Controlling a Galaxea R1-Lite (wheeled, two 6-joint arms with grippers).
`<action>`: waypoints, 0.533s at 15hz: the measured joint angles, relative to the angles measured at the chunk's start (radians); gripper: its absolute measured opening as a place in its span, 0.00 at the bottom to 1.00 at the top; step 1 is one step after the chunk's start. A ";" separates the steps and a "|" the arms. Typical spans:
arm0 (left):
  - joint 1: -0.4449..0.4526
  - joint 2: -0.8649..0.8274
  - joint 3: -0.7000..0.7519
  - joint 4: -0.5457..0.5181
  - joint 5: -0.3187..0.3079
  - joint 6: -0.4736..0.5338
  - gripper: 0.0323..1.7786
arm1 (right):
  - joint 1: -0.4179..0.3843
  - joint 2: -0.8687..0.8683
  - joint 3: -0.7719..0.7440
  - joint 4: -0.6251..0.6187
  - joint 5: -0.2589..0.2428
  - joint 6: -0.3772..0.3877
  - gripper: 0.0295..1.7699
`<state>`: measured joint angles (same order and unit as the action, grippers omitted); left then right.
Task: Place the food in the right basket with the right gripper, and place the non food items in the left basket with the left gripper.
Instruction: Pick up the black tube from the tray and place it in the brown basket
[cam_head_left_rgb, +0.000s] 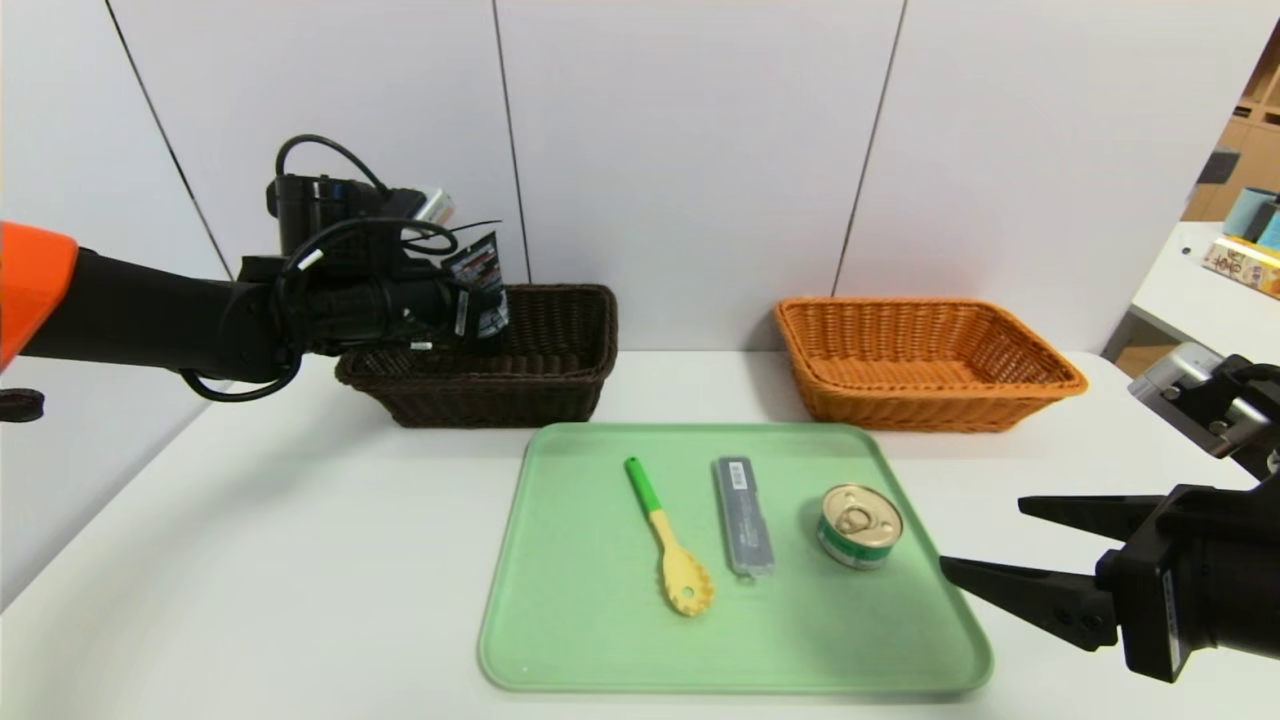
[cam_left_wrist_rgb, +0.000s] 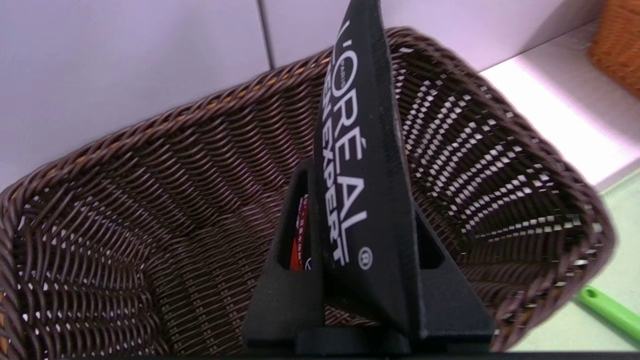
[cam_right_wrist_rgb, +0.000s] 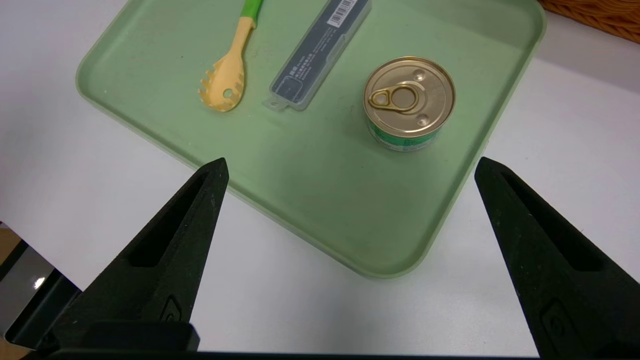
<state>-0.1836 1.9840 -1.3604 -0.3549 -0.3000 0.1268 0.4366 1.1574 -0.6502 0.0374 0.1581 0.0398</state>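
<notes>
Sachet (cam_left_wrist_rgb: 357, 165), black w/ L'Oréal print, pinched in left gripper (cam_left_wrist_rgb: 360, 280), held over dark brown basket (cam_head_left_rgb: 560, 345) at table's left rear. Orange basket (cam_head_left_rgb: 925, 360) sits right rear. Green tray (cam_head_left_rgb: 600, 620) betw. them, nearer robot, carries pasta spoon (cam_head_left_rgb: 668, 540), grey case (cam_head_left_rgb: 743, 515), tin can (cam_head_left_rgb: 860, 525). Right gripper (cam_head_left_rgb: 985, 540) spread wide, low beside tray's right edge, holding nothing.

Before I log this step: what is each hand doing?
Left hand: shut on the black sachet, above the brown basket.
Right hand: open, empty, beside the tray.
</notes>
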 joint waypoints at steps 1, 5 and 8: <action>0.004 0.013 -0.001 0.000 0.000 0.001 0.18 | 0.000 0.000 0.000 0.000 0.000 0.000 0.96; 0.013 0.043 -0.013 0.001 0.000 0.007 0.18 | 0.000 0.001 0.001 -0.001 0.000 0.001 0.96; 0.015 0.055 -0.020 0.002 0.000 0.008 0.18 | -0.001 0.000 0.002 -0.001 0.000 0.001 0.96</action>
<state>-0.1687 2.0387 -1.3802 -0.3530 -0.3002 0.1345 0.4353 1.1574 -0.6485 0.0368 0.1583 0.0413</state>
